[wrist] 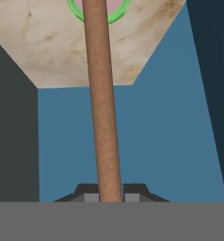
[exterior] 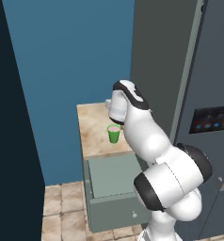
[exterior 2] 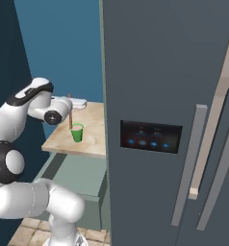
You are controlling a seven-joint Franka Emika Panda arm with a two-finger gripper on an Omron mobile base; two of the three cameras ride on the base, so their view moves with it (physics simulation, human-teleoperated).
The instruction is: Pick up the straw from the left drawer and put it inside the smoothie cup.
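Straw first: in the right base view it stands upright, a thin orange-brown stick with its lower end just above the pale rim of the smoothie cup; whether the tip is already inside the cup I cannot tell from this side. Its upper part sits at the hand end of the white arm, right of it. The cup rests on the beige counter, just left of the big dark fridge. Below the counter, the left drawer stands pulled out.

Over to the left base view: the green cup sits on the counter, with the arm's wrist right beside and above it, hiding the straw. The grey-green drawer is open beneath, its small pale knob on the front.

Now the hand view: the gripper has its two dark tips pinched tight on the straw, one on each side. The stick runs straight up the picture to the cup's green rim, pink contents behind it.
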